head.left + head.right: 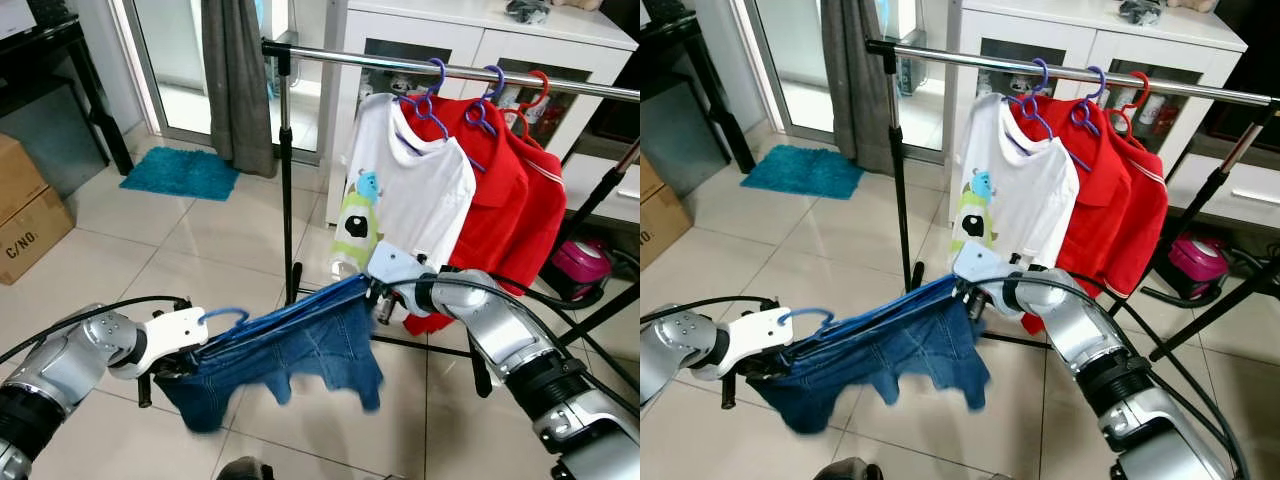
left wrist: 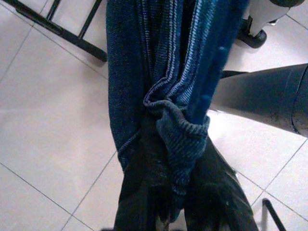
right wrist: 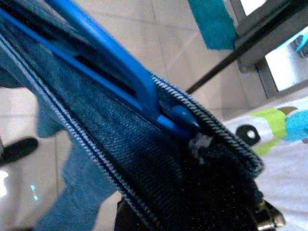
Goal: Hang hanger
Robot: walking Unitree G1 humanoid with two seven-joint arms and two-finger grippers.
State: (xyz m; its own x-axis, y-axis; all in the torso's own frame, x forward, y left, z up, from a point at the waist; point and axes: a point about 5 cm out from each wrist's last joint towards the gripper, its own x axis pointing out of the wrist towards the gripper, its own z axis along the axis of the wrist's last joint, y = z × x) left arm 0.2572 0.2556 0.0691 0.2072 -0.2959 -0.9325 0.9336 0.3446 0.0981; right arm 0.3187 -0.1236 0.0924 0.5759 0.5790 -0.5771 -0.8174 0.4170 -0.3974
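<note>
A: From the head, where is the hanger?
B: The blue hanger [image 1: 225, 316] carries denim shorts [image 1: 290, 355], stretched low between both arms, well below the rail [image 1: 450, 68]. So it is the carrying step; next it must rise and the hook must turn over the bar.
A: Room?
B: Bare rail between the upright pole [image 1: 287, 170] and the white shirt [image 1: 415, 190].
A: Left wrist?
B: The left gripper [image 2: 175, 192] is clamped on the waistband.
A: Right wrist?
B: The right gripper [image 3: 202, 192] is pinched on denim by the hanger's end.
</note>
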